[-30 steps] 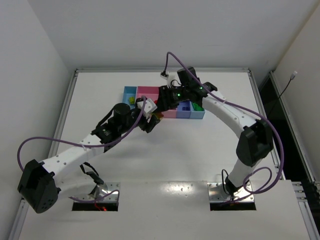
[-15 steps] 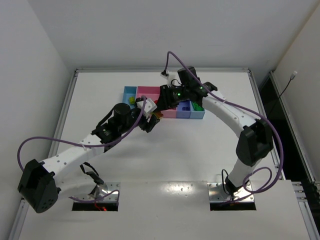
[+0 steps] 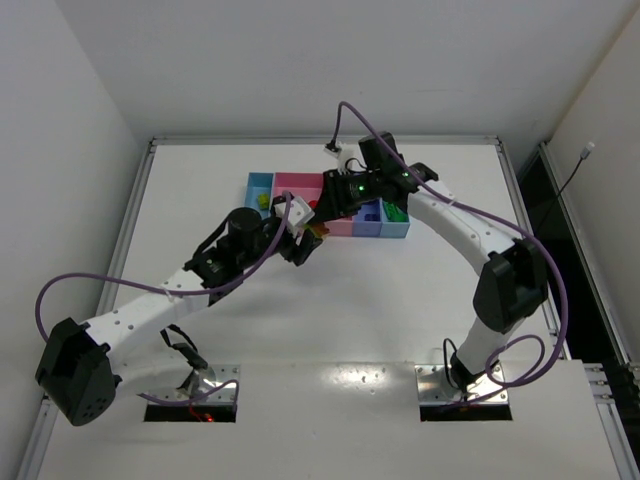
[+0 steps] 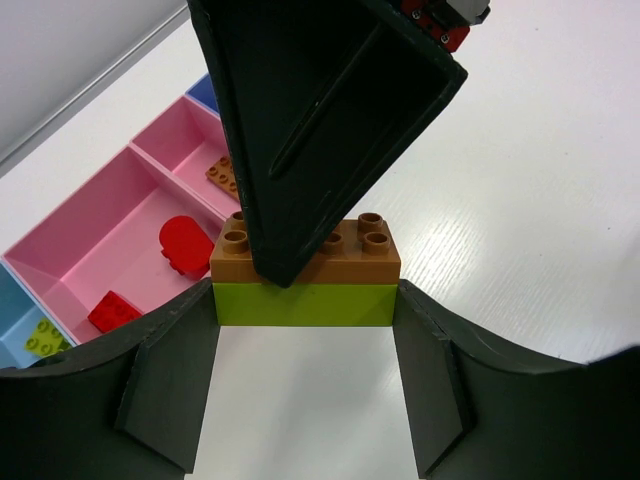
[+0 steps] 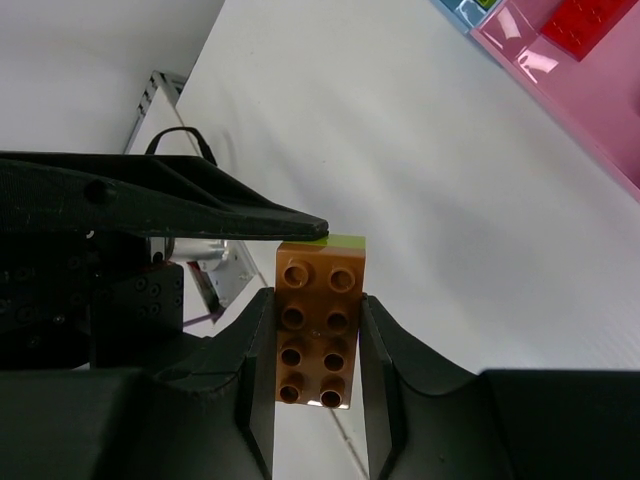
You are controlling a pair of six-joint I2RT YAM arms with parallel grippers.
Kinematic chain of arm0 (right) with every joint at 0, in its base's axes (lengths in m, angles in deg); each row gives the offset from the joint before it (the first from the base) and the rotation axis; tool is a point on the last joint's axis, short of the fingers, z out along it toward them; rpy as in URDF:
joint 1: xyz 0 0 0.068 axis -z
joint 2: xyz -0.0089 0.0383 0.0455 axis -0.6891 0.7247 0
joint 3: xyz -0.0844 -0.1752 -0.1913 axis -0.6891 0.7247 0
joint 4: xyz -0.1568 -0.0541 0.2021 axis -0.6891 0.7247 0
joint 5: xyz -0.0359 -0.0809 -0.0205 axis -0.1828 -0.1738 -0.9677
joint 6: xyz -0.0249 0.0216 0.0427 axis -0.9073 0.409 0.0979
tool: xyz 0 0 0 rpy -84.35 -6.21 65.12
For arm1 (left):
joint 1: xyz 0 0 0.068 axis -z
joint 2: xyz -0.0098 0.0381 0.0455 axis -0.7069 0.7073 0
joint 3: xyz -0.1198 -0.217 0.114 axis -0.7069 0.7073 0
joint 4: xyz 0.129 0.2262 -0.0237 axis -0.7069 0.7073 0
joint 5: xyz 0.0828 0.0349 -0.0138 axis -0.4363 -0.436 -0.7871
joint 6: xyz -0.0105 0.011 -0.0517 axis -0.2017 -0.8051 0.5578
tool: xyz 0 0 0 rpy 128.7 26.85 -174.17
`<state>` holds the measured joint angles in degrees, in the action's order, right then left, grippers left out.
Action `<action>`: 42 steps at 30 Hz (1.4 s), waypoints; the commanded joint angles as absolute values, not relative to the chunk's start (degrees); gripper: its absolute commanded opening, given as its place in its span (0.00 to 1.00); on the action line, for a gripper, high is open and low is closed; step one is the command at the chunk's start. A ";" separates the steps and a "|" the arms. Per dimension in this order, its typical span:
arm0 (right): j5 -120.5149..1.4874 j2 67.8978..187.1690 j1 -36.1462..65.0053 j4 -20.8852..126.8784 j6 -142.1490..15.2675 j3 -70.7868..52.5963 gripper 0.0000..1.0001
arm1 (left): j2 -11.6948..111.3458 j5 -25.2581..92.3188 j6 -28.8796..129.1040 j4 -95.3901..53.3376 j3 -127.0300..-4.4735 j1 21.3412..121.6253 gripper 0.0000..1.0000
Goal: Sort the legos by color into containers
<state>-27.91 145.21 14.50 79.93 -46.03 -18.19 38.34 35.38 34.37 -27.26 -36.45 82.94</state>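
An orange lego (image 4: 360, 255) is stacked on a yellow-green lego (image 4: 305, 303). My left gripper (image 4: 305, 312) is shut on the yellow-green one, a finger at each end. My right gripper (image 5: 318, 345) is shut on the orange lego (image 5: 318, 320), its fingers against both long sides. A sliver of the yellow-green lego (image 5: 345, 239) shows behind it. In the top view both grippers meet just in front of the containers (image 3: 330, 205), the left gripper (image 3: 303, 243) below the right gripper (image 3: 322, 222). The pair of legos is held above the table.
The wide pink tray (image 4: 90, 235) holds two red legos (image 4: 185, 243). An orange lego (image 4: 222, 175) lies in the narrow pink tray (image 4: 190, 150). A yellow-green lego (image 4: 42, 338) lies in the light blue tray (image 4: 10, 310). A green lego (image 3: 397, 212) sits in the rightmost tray.
The right arm's wrist has shifted slightly to the right above the trays. The left arm has held still with the stacked legos.
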 commanded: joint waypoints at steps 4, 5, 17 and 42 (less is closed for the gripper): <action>-28.57 141.02 16.93 78.68 -47.76 -19.51 0.00 | 37.70 34.59 37.21 -23.68 -33.92 83.30 0.00; -28.57 141.02 17.45 78.68 -47.76 -20.12 0.00 | 37.70 34.59 37.21 -22.80 -33.92 83.30 0.00; -28.57 141.02 17.45 79.21 -48.28 -20.12 0.00 | 39.98 31.51 36.08 -15.16 -35.15 86.73 0.00; -30.15 140.50 19.56 80.79 -49.34 -21.70 0.00 | 39.99 26.85 37.21 -6.97 -32.87 88.58 0.00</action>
<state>-27.65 145.19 15.20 86.03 -49.09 -18.19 39.70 29.61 36.25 -23.94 -36.80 88.18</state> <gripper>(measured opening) 0.319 0.696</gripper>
